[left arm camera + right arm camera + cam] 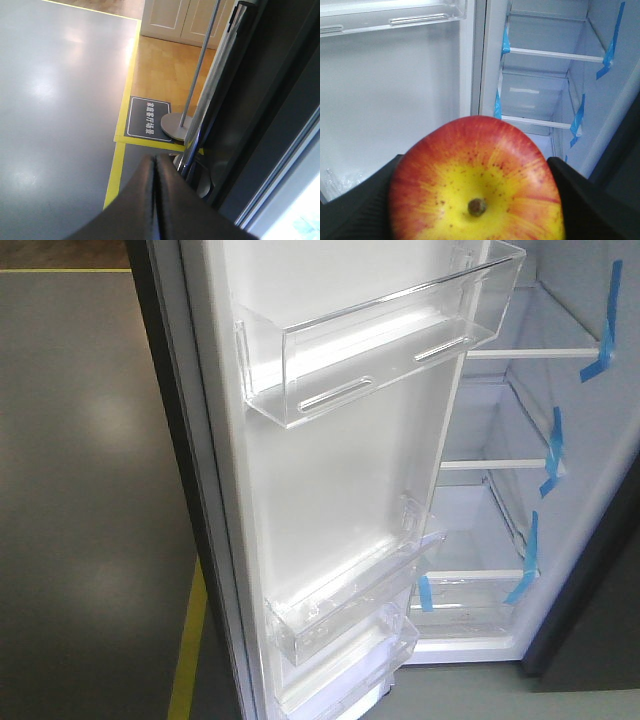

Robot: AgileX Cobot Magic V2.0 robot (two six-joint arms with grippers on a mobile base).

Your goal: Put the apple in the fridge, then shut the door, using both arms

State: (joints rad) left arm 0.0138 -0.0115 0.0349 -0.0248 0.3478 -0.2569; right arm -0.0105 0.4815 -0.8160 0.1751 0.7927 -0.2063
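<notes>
The apple, red with a yellow patch round its stem, fills the lower right wrist view. My right gripper is shut on it, a black finger on each side. Beyond it the fridge stands open, white inside, with glass shelves and blue tape strips. The door is swung wide open, its white inner face with clear bins toward the front camera. My left gripper is shut and empty, beside the door's dark outer face and its shiny edge. Neither gripper shows in the front view.
The fridge shelves with blue tape sit right of the door. A clear bin juts from the door's top, lower bins below. Yellow floor tape, a floor sign and a stand's round base lie left of the door.
</notes>
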